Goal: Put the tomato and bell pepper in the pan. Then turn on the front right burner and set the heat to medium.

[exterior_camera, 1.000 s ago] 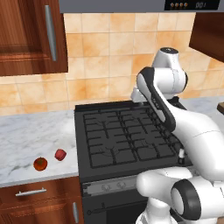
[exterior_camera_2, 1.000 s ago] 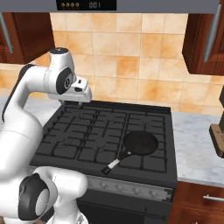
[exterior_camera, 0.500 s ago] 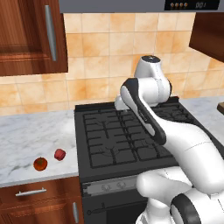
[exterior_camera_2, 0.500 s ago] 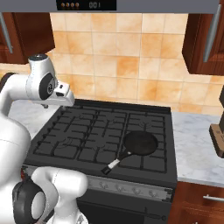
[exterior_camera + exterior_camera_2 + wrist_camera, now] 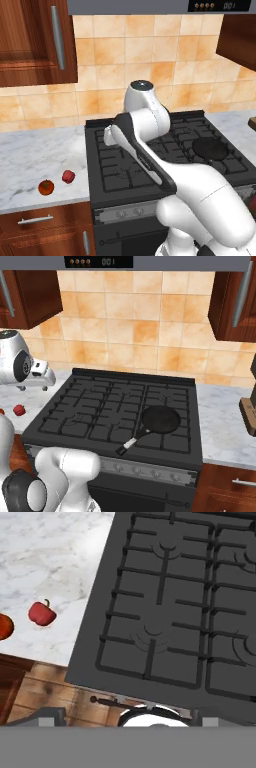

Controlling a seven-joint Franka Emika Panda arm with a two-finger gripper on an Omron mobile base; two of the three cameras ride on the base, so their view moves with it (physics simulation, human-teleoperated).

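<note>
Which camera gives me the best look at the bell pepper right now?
The hand view: the bell pepper shows large with its stem, on the marble counter. The left base view shows it small beside the tomato; the right base view shows it at the left edge.

The display (image 5: 107,262) on the panel above the stove reads "001".

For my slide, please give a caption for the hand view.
Bell pepper and tomato on marble counter beside black cooktop.
</note>
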